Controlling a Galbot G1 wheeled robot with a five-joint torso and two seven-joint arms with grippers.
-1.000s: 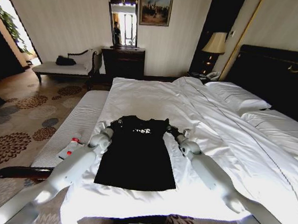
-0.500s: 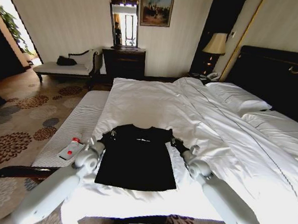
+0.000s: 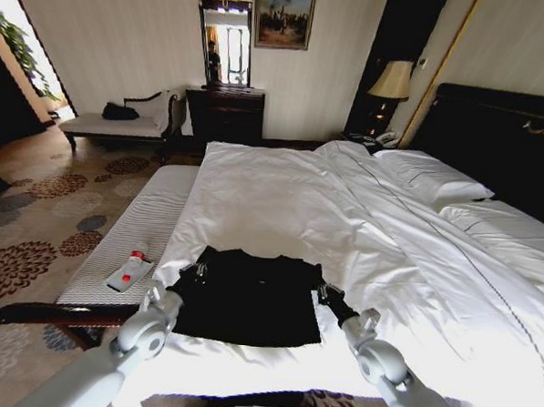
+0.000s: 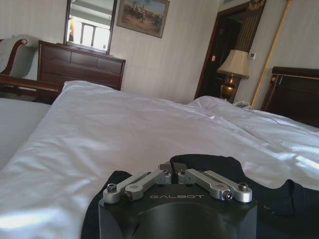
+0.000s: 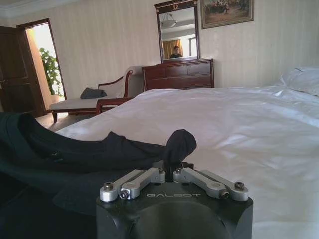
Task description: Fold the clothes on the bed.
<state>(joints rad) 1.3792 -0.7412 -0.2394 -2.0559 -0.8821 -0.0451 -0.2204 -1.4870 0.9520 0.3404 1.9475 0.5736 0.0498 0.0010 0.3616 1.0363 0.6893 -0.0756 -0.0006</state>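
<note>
The clothes (image 3: 248, 304) are a black T-shirt lying near the foot edge of the bed (image 3: 282, 190), its upper part doubled over toward me so no lettering shows. My left gripper (image 3: 195, 271) is shut on the shirt's left shoulder corner, and my right gripper (image 3: 323, 289) is shut on the right one. In the left wrist view the left gripper (image 4: 172, 174) pinches a fold of the black shirt (image 4: 209, 164). In the right wrist view the right gripper (image 5: 169, 172) holds a raised peak of the shirt (image 5: 180, 142) above the sheet.
A grey-striped bench (image 3: 139, 224) runs along the bed's left side with a small red-capped bottle (image 3: 130, 269) on it. Pillows (image 3: 430, 175) and a dark headboard (image 3: 503, 138) are at the right. A dresser (image 3: 225, 114) and chaise (image 3: 121, 123) stand by the far wall.
Both grippers have drawn back toward the near edge of the bed, carrying the shirt's top over its lower part. The white lettering has gone out of sight.
</note>
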